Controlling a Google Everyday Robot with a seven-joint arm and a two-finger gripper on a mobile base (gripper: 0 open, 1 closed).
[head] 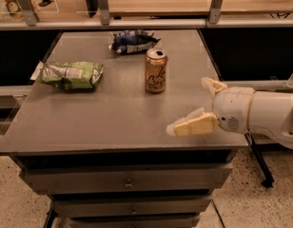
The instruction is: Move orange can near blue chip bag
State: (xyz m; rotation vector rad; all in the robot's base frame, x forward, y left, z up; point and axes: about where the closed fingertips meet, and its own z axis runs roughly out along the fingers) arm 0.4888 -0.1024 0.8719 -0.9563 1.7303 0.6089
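Grey metal makes up the counter (113, 120), and three things sit on it. The can (156, 71) stands upright a little right of the middle, closer to the far edge than the near one. Its side is orange-gold with dark cursive lettering. Its silver top shows a dark opening, but what is inside cannot be told.

The blue bag (133, 41) lies crumpled by the middle of the far edge, just behind the can and slightly to its left. The two are near each other but apart, with a strip of bare counter between them. The green bag (73, 74) lies flat by the left edge, about level with the can and well apart from it. Both bags look closed, so their contents do not show.

The end effector (189, 105) is at the near right corner, well apart from the can. Its two cream fingers (196, 124) are spread wide and hold nothing. One reaches in over the counter along the near edge, the other sits by the right edge. Whether it touches the surface cannot be told. The white arm (265, 113) runs off to the right, past the counter.

Under the top, the drawers (125, 182) are shut.
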